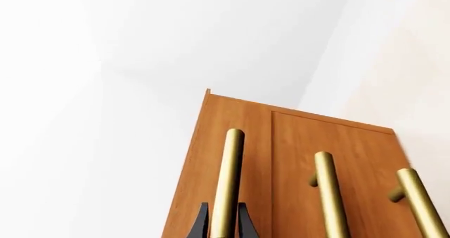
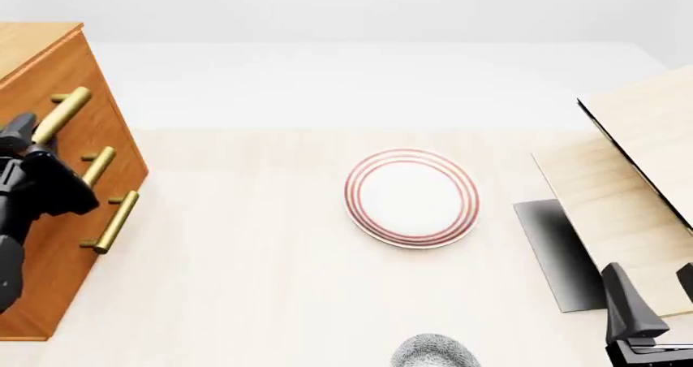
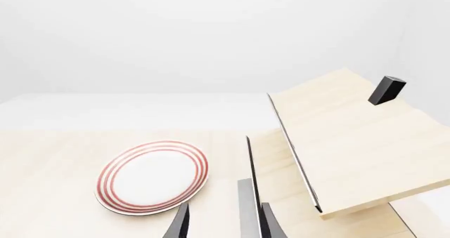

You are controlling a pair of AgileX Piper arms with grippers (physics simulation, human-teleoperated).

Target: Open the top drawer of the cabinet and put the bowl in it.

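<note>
Brass fills the left wrist view: the left gripper has a dark finger on each side of the top drawer's bar handle, closed around it, with two like handles beside it on the cabinet front.

In the front view the cabinet stands at the worktop's left edge, all drawers flush, the left arm against the uppermost handle. The red-ringed plate lies mid-worktop; the speckled bowl sits at the near edge, well apart from the cabinet. Pale wood furniture stands on the right.

The right wrist view shows the right gripper with fingers apart, holding nothing, above the worktop near the plate.
</note>
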